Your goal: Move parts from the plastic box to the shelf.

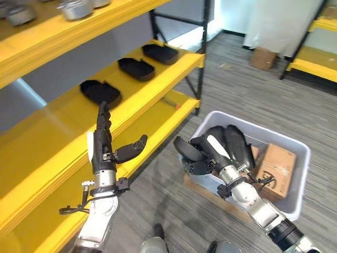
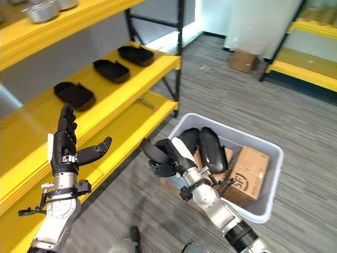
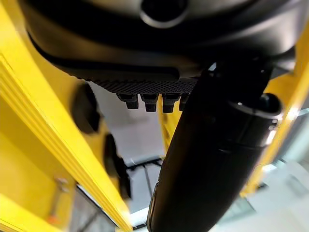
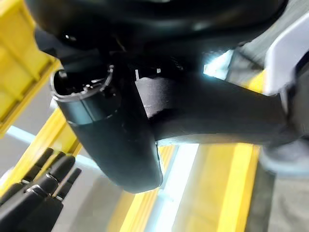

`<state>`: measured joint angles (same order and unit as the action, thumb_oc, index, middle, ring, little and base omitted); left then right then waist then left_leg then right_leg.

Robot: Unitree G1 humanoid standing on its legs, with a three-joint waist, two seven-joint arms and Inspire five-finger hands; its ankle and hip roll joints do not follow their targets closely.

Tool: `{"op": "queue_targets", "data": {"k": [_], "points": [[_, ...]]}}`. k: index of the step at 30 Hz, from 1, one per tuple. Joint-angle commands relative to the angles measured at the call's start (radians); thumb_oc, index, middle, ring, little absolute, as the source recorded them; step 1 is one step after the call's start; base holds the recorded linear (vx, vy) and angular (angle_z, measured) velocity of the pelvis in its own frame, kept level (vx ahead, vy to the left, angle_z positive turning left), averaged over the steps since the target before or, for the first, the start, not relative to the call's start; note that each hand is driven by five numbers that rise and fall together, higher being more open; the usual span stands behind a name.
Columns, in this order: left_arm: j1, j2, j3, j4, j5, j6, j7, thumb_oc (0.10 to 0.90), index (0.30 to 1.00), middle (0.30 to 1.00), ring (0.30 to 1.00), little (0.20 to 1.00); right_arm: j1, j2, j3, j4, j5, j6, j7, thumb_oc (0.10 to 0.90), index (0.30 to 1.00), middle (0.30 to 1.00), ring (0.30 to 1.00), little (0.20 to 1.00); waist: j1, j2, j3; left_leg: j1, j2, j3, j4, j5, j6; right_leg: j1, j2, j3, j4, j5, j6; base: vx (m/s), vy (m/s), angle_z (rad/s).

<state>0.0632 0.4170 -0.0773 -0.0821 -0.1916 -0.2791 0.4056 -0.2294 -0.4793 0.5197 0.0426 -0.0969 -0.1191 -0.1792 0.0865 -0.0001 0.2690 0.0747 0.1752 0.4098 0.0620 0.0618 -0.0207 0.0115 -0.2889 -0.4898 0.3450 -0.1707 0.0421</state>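
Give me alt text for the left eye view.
The right hand holds a black part beside the grey plastic box. The left hand is open by the yellow shelf, where three black parts lie.

The shelf (image 1: 158,79) had glossy yellow boards on a black metal frame (image 1: 202,58). Three black parts (image 1: 136,68) lying on it looked like matt moulded plastic, as did the part (image 2: 158,153) in the right hand (image 2: 168,158). The box (image 1: 295,158) was smooth pale grey plastic and held a brown cardboard carton (image 1: 276,168). Dull silver metal pieces (image 1: 73,9) sat on the top board. The floor (image 1: 263,100) was grey, streaked carpet.
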Motion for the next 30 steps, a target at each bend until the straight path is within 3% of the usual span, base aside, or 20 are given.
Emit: {"op": "queue_targets", "data": {"k": [1,4,7,9,14,17,23,25,30], "points": [[-0.056,0.031,0.046,-0.088,0.015,-0.122,0.002,0.900,1.000,1.000,1.000,1.000,-0.067,0.033,-0.056,-0.145,0.035,-0.168,-0.035,0.400,0.300,0.300,0.300,0.300,-0.032,0.004,-0.117,0.053,0.093,-0.037,0.066,0.064,-0.122,0.113,0.113,-0.034,-0.182,0.068,-0.022,0.00,0.254,0.56],[-0.052,0.034,0.042,-0.084,0.019,-0.101,-0.011,0.900,1.000,1.000,1.000,1.000,-0.059,0.035,-0.057,-0.139,0.043,-0.169,-0.029,0.400,0.300,0.300,0.300,0.300,-0.023,0.008,-0.124,0.059,0.065,-0.040,0.041,0.037,-0.110,0.131,0.105,-0.036,-0.207,0.088,-0.005,0.01,0.232,0.53],[-0.050,0.042,0.051,-0.080,0.039,-0.090,-0.022,0.900,1.000,1.000,1.000,1.000,-0.061,0.051,-0.056,-0.132,0.034,-0.169,-0.041,0.400,0.300,0.300,0.300,0.300,-0.005,0.004,-0.141,0.078,-0.003,-0.058,-0.022,-0.043,-0.072,0.147,0.080,-0.030,-0.252,0.144,0.044,0.01,0.266,0.35],[-0.046,0.046,0.058,-0.078,0.044,-0.094,-0.026,0.900,1.000,1.000,1.000,1.000,-0.067,0.061,-0.054,-0.127,0.029,-0.159,-0.045,0.400,0.300,0.300,0.300,0.300,0.000,0.004,-0.146,0.087,-0.023,-0.069,-0.046,-0.056,-0.061,0.146,0.070,-0.021,-0.260,0.161,0.061,-0.01,0.161,0.38],[-0.036,0.054,0.090,-0.081,0.038,-0.105,-0.036,0.900,1.000,1.000,1.000,1.000,-0.080,0.085,-0.048,-0.113,0.031,-0.168,-0.021,0.400,0.300,0.300,0.300,0.300,0.033,0.003,-0.154,0.092,-0.053,-0.093,-0.077,-0.064,-0.050,0.154,0.048,-0.034,-0.305,0.211,0.097,-0.01,0.123,0.32],[-0.029,0.056,0.124,-0.092,0.008,-0.064,-0.076,0.900,1.000,1.000,1.000,1.000,-0.090,0.097,-0.038,-0.137,0.022,-0.143,0.026,0.400,0.300,0.300,0.300,0.300,0.065,0.001,-0.161,0.089,-0.070,-0.124,-0.112,-0.055,-0.044,0.154,0.032,-0.036,-0.342,0.256,0.125,-0.01,0.140,0.34],[-0.020,0.045,0.121,-0.107,-0.005,-0.042,-0.115,0.900,1.000,1.000,1.000,1.000,-0.077,0.096,-0.041,-0.159,0.004,-0.112,0.029,0.400,0.300,0.300,0.300,0.300,0.077,-0.010,-0.167,0.078,-0.096,-0.170,-0.134,-0.062,-0.025,0.144,0.024,0.002,-0.376,0.288,0.146,0.00,0.144,0.35],[-0.018,0.040,0.115,-0.105,0.004,-0.013,-0.117,0.900,1.000,1.000,1.000,1.000,-0.073,0.089,-0.040,-0.161,0.001,-0.123,0.043,0.400,0.300,0.300,0.300,0.300,0.088,-0.020,-0.164,0.059,-0.119,-0.171,-0.121,-0.062,-0.006,0.124,-0.004,0.003,-0.389,0.334,0.149,-0.02,0.265,0.37],[-0.025,0.052,0.109,-0.094,0.023,-0.018,-0.124,0.900,1.000,1.000,1.000,1.000,-0.076,0.092,-0.044,-0.180,0.000,-0.130,0.045,0.400,0.300,0.300,0.300,0.300,0.102,-0.029,-0.156,0.043,-0.145,-0.193,-0.099,-0.086,0.015,0.106,-0.038,0.011,-0.386,0.372,0.164,0.02,0.188,0.20]]}}
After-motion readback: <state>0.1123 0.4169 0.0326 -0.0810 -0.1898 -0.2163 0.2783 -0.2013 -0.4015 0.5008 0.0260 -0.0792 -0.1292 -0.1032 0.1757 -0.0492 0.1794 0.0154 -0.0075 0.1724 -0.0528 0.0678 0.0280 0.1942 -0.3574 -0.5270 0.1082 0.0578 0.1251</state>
